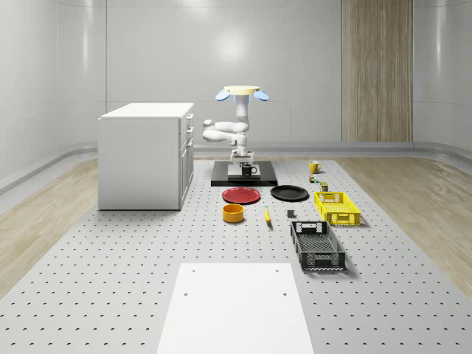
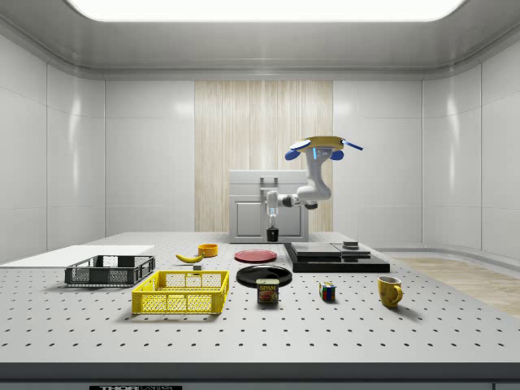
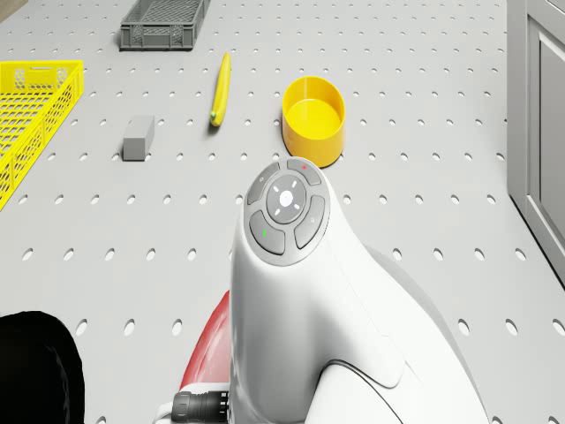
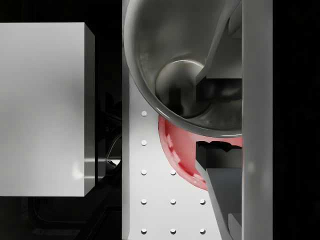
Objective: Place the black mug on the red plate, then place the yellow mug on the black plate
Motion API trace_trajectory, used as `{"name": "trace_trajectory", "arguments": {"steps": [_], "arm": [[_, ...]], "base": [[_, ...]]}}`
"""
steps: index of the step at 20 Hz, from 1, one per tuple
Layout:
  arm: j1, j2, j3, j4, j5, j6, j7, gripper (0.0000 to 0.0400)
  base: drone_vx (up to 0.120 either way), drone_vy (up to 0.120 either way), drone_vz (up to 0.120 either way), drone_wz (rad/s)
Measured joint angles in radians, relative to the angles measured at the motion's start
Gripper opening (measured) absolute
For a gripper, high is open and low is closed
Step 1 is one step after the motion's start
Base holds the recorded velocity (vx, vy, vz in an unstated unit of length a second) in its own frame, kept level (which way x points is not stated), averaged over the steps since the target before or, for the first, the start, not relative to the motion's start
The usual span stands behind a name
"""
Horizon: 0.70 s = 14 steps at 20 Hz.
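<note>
Drone [image 1: 242, 92] hovering above the black platform [image 1: 221, 180] at the far end of the perforated table [image 1: 110, 273], beside the white cabinet [image 1: 144, 155]; its white arm [image 2: 313, 188] reaches down and forward. Gripper [image 1: 244, 165] carrying the black mug [image 1: 248, 169] clear of the table, near the platform's front edge; in the side view the mug [image 2: 272, 234] hangs under the gripper [image 2: 271, 221], above and just behind the red plate [image 2: 255, 255]. Wrist view: mug's open interior [image 4: 182, 65] seen from above, one finger [image 4: 220, 45] reaching inside its rim and the other [image 4: 225, 195] outside, the two clamped on the mug's wall; part of the red plate [image 4: 182, 150] visible below the mug. Red plate [image 1: 241, 195] lying flat on the table in front of the platform, with the black plate [image 1: 289, 193] just beside it toward the whole-scene view's right. Yellow mug [image 1: 314, 167] standing upright on the table, well apart from the black plate, farther back and to the whole-scene view's right. Other items on the table: yellow bowl [image 1: 234, 213], banana [image 1: 267, 214], small grey block [image 3: 138, 138], yellow crate [image 1: 337, 207], black crate [image 1: 317, 245], can [image 2: 267, 292], puzzle cube [image 2: 327, 292], and a white sheet [image 1: 234, 308] at the near end
</note>
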Motion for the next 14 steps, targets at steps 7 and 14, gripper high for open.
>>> {"name": "trace_trajectory", "arguments": {"steps": [7,14], "arm": [[-0.002,-0.008,0.001,0.0,0.003,0.008,0.002,0.011],[0.0,-0.016,0.002,0.001,0.007,0.015,-0.001,0.011]], "base": [[0.12,0.0,0.0,0.0],[0.051,0.0,0.0,0.0]]}}
